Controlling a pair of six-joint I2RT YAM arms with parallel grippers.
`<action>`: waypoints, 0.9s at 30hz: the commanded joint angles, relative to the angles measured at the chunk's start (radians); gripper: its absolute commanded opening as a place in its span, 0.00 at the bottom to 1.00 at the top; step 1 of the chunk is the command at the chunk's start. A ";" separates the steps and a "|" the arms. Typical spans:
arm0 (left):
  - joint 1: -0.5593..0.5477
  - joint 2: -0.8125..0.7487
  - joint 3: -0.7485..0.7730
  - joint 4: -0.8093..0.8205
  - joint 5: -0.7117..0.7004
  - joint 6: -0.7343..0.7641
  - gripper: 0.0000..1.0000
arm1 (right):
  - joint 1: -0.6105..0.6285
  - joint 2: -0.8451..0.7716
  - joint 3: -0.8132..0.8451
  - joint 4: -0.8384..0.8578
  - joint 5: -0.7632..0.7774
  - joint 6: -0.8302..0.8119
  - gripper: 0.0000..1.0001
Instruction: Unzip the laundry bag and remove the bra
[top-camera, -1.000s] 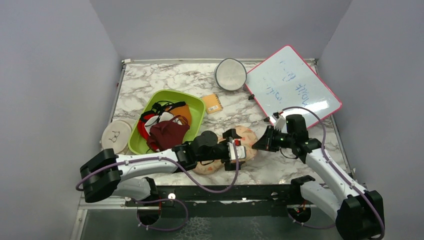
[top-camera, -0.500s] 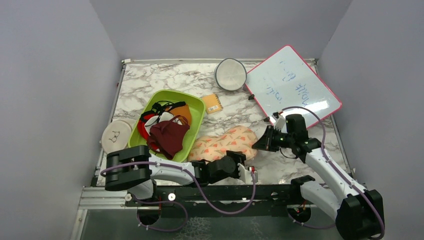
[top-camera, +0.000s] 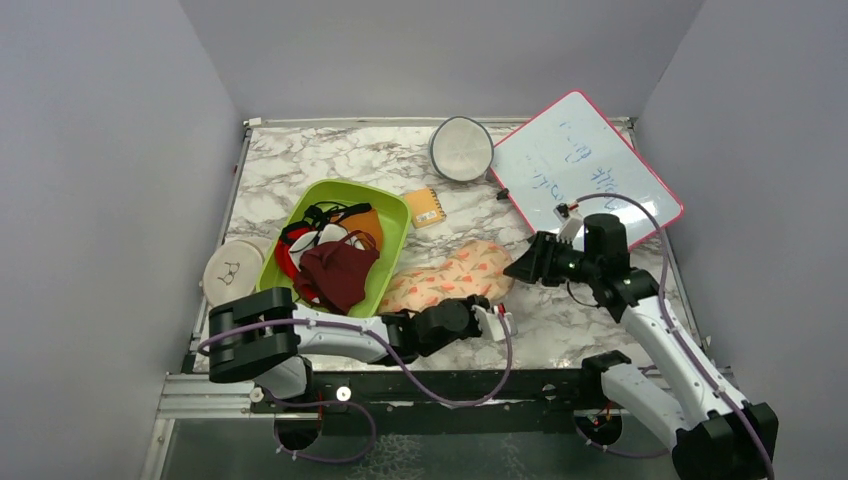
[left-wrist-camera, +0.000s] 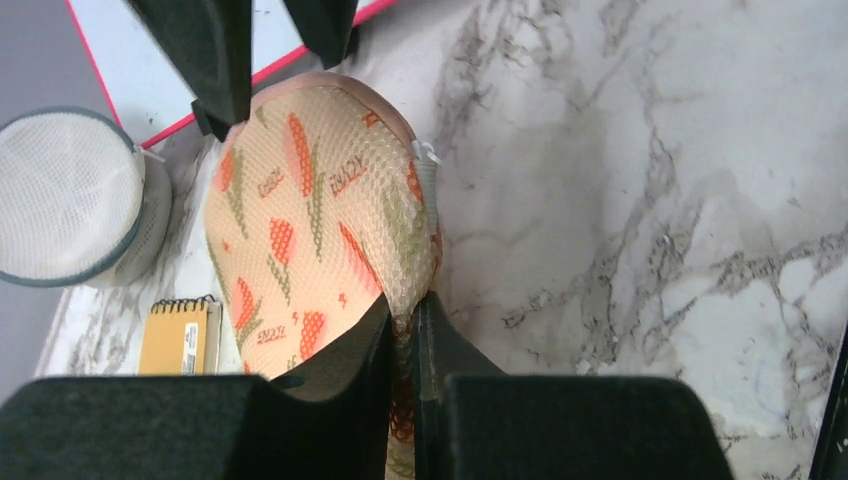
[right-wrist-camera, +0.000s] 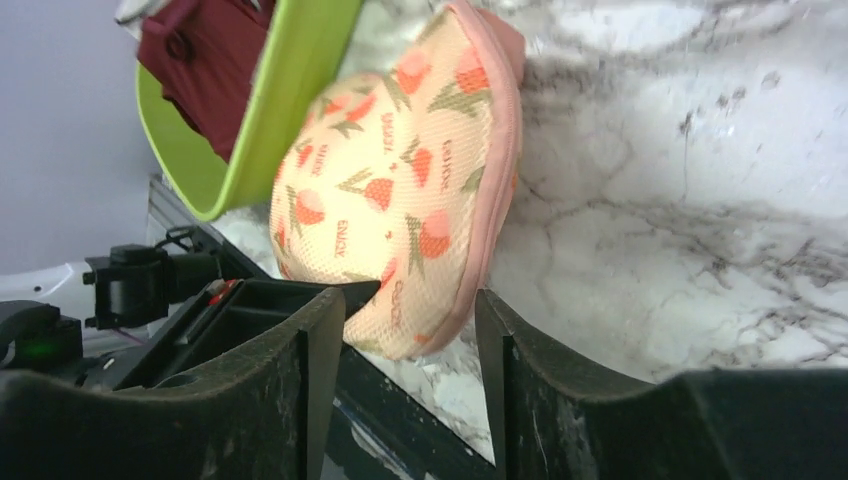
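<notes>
Peach carrot-print laundry bag (top-camera: 447, 277) runs from the clenched left pincer (left-wrist-camera: 404, 305) gripping its edge to the gaping right pincer (top-camera: 520, 268).

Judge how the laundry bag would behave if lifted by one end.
Likely floppy: the laundry bag is thin mesh fabric, creased at its edge. Probably light, though its domed bulge suggests soft filling. The textured weave should resist slipping.

9 o'clock of peach carrot-print fabric pouch (top-camera: 455, 275): lime-green plastic bin (top-camera: 394, 245) right beside it, blocked
1 o'clock: pink-framed whiteboard (top-camera: 585, 165) in the way
11 o'clock, far corner: bare marble tabletop (top-camera: 320, 160), plenty of room
</notes>
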 joint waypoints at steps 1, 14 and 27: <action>0.074 -0.089 0.033 0.037 0.079 -0.165 0.00 | 0.001 -0.083 0.070 -0.021 0.096 -0.016 0.52; 0.244 -0.148 0.038 0.066 0.254 -0.399 0.00 | 0.061 -0.229 0.102 0.153 0.010 -0.815 0.51; 0.296 -0.143 0.042 0.079 0.306 -0.474 0.00 | 0.322 -0.383 -0.226 0.318 0.103 -1.171 0.46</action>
